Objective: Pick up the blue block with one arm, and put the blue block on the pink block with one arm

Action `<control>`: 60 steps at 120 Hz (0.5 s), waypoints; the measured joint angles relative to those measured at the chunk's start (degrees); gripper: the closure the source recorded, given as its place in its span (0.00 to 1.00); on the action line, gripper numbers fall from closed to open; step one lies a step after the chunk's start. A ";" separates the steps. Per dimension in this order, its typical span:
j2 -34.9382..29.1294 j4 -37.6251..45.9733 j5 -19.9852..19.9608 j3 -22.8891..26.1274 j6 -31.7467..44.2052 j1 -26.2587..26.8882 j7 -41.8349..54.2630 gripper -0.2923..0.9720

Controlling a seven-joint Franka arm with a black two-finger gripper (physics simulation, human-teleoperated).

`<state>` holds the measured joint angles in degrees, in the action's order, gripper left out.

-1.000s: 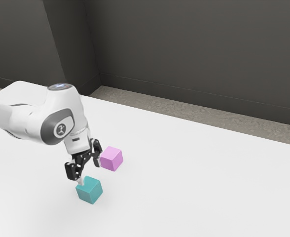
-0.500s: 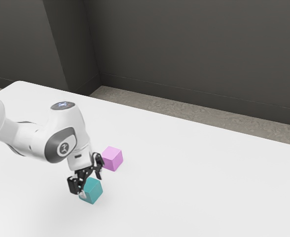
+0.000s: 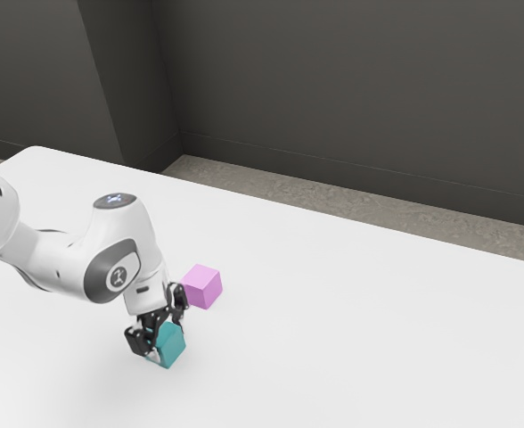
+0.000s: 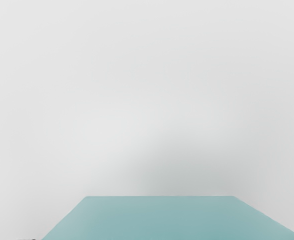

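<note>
The blue block (image 3: 167,344) is sitting on the white tabletop (image 3: 351,312), lying between the jaws of the black gripper (image 3: 159,334), which is reaching down over it. Whether the jaws are pressing its sides cannot be told. The pink block (image 3: 200,286) is resting just beside it, toward the exterior view's right.

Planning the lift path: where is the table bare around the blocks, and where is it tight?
The table is bare from the pink block toward the exterior view's right. Crowded: the gap between it and the blue block, where the tool sits.
</note>
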<state>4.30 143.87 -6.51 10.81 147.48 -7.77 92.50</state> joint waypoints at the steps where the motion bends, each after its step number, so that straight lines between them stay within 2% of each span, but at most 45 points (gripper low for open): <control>1: 0.00 0.00 0.00 0.00 0.01 0.00 0.00 0.38; 6: 0.02 0.01 -0.02 0.00 0.08 0.04 0.03 0.45; 19: -1.52 0.09 -0.07 0.06 -0.14 0.30 0.00 0.53; 39: -8.17 -0.72 -0.18 1.28 -4.36 0.55 -0.40 0.59; 60: -5.56 -12.39 1.71 0.93 -11.12 0.35 -0.60 0.61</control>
<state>-1.25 131.48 -4.80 11.74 136.37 -7.42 91.90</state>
